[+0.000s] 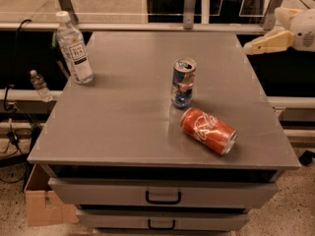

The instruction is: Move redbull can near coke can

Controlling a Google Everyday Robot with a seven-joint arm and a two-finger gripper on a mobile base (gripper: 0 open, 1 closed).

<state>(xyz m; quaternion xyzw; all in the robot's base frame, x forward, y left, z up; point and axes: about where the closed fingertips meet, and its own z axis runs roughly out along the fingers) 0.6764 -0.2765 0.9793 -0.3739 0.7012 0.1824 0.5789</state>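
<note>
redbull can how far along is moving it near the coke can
Looks done: the redbull can stands upright close behind the coke can, which lies on its side. In hand: nothing; the gripper is open and empty, out beyond the right rear corner of the table. Left: apparently nothing.

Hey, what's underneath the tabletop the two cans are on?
Two closed drawers with dark handles; their contents are hidden. The open claw hovers beyond the right rear corner of the table.
</note>
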